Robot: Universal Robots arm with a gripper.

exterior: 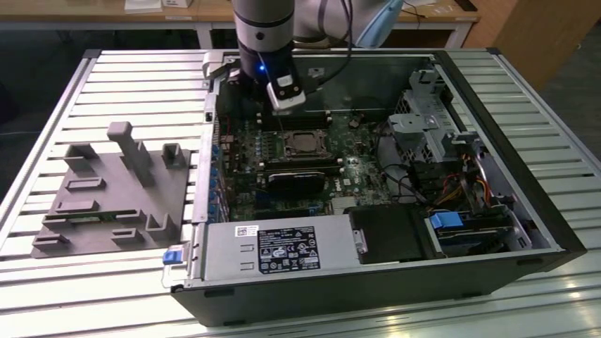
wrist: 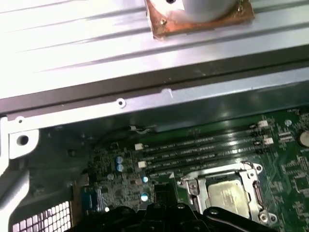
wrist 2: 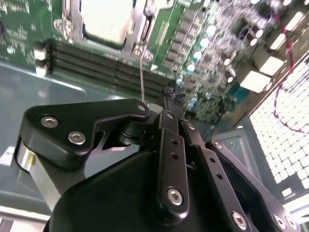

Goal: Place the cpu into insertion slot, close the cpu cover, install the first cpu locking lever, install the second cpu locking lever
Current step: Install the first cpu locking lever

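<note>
We see the cpu (wrist: 227, 195) lying in the insertion slot (wrist: 189, 184), the cpu cover (wrist: 255, 192) flat around it. In the exterior view the gripper (wrist 2: 176, 113) hangs at twelve o'clock of the socket, fingers pressed together; we cannot tell whether they pinch the thin locking lever (wrist 2: 141, 72)

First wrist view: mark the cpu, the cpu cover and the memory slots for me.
cpu (wrist: 227, 197), first wrist view, middle of its pale metal face.
cpu cover (wrist: 253, 188), first wrist view, metal frame strip beside the chip.
memory slots (wrist: 203, 147), first wrist view, midway along one long black slot.
</note>
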